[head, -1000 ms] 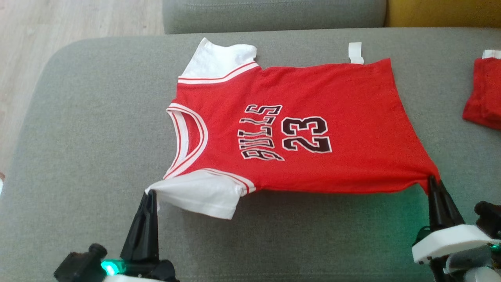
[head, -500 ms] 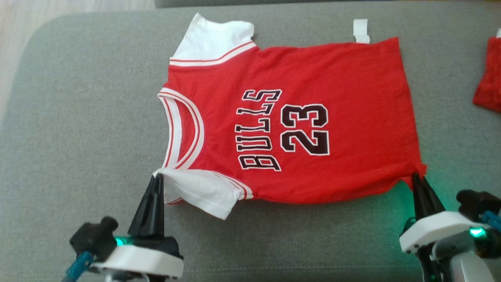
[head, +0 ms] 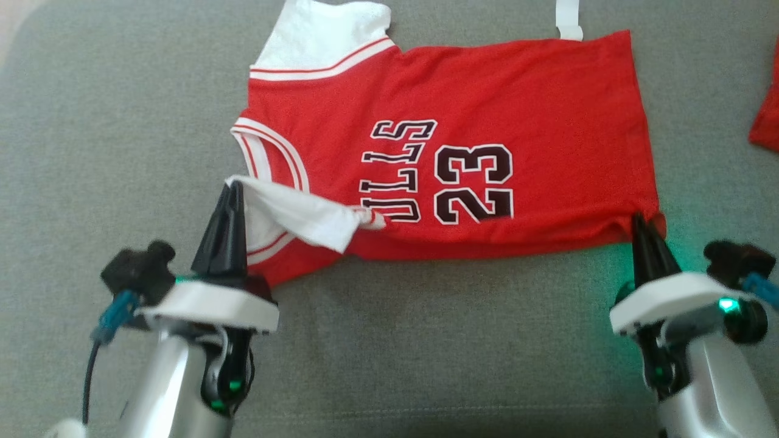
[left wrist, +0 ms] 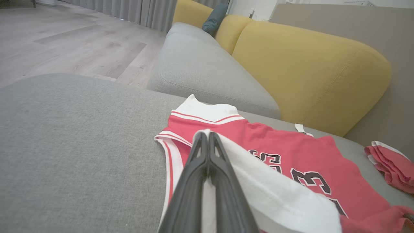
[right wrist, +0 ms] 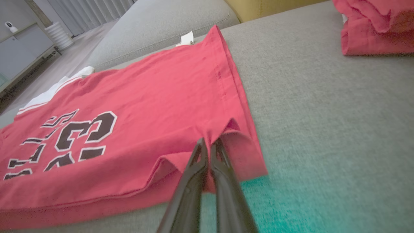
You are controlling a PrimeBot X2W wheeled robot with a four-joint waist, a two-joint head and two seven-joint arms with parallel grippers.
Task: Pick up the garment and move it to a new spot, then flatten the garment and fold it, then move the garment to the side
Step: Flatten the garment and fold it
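while the left gripper [head: 234,187] pinches the near white sleeve [head: 304,214] tight and holds it up by the neck hole [head: 271,155], the red shirt [head: 517,85] lies spread on the grey couch [head: 122,121]. the sleeve hides some of the black letters [head: 395,167]. on the right, the right gripper [head: 638,219] is closed on the shirt's near bottom corner. another red cloth [head: 768,121] sits at the far right, apart from it.

A grey fabric seat cushion [head: 109,109] carries a red jersey [head: 535,91], lying with its collar to the left and its hem to the right. Its near white sleeve is turned over onto the front. A second red garment [head: 768,118] lies at the far right, apart from it.
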